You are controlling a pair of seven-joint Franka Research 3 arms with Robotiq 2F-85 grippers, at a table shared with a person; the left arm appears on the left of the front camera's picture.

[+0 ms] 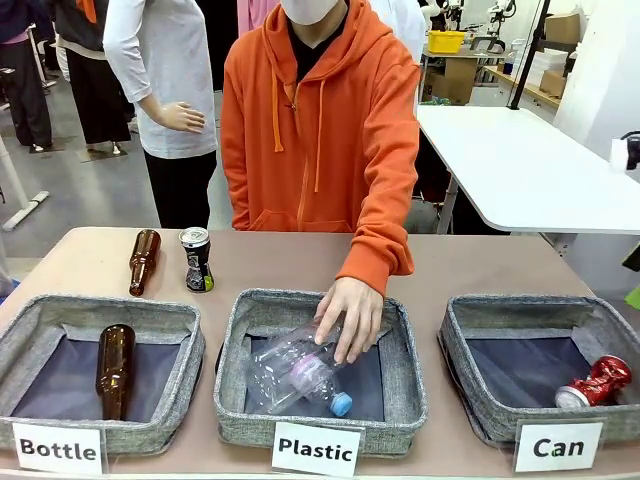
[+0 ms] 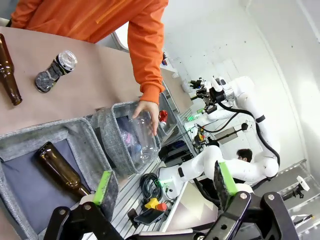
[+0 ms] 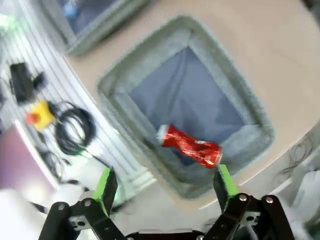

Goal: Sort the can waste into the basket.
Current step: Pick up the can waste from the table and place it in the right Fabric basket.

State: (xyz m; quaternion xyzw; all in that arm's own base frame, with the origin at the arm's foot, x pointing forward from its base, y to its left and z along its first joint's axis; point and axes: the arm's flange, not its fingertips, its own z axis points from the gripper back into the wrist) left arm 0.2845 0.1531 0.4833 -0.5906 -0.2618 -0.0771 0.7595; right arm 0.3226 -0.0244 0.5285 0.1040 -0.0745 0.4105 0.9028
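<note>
Tan table (image 1: 480, 265): three grey baskets in a row along frame bottom, Bottle basket (image 1: 60, 305) left, Plastic basket (image 1: 240, 420) centre, Can basket (image 1: 470, 400) right. Upper left: brown bottle (image 1: 143, 261) lying flat, black-and-silver can (image 1: 197, 259) upright just beside it.

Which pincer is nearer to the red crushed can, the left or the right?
Right. The right pincer hangs above the red can; the left pincer is near the Bottle basket, two baskets away.

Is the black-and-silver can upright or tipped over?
Upright: the black-and-silver can stands on the table, silver top up, behind the Bottle basket.
</note>
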